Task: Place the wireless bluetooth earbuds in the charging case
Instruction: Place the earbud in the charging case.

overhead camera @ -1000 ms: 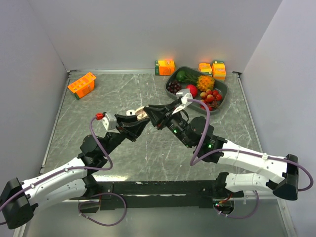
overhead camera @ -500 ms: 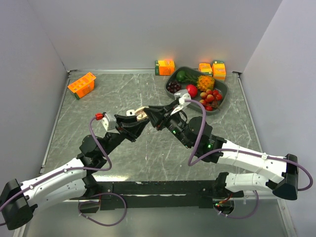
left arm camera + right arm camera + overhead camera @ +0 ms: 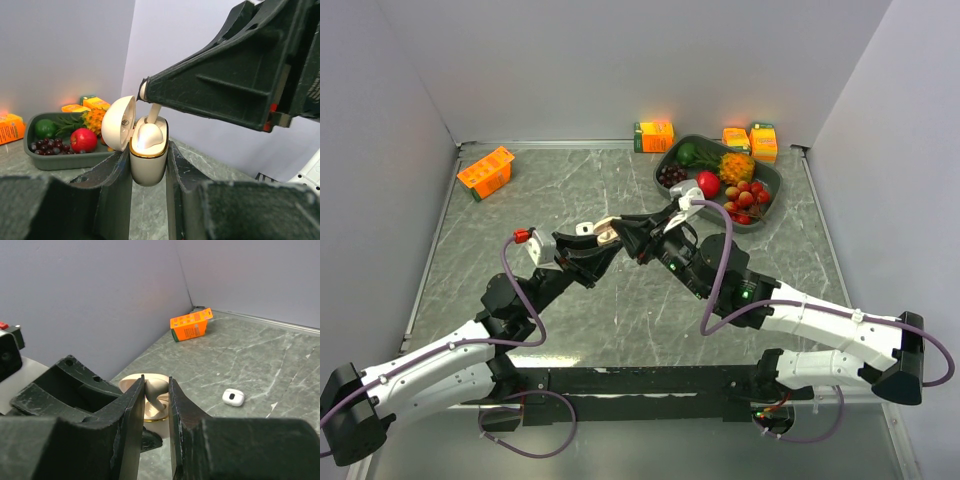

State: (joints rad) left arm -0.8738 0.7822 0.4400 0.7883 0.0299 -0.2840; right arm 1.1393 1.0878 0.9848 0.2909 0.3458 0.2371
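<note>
Top of earbud (image 3: 154,113) hidden behind right hand (image 3: 156,385); case (image 3: 148,167) sides covered by left hand (image 3: 148,154).

My left claw (image 3: 149,167) has matt black plastic fingers (image 3: 113,182) with a grainy, scuffed face. The charging case (image 3: 148,165) is smooth, glossy beige plastic with a shiny gold band at its rim. The earbud (image 3: 149,136) looks equally glossy. The worktop (image 3: 260,355) is grey, marbled, faintly sheened.

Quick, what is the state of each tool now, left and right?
Left tool: closed on the charging case, lid open.
Right tool: closed on a beige earbud.
</note>
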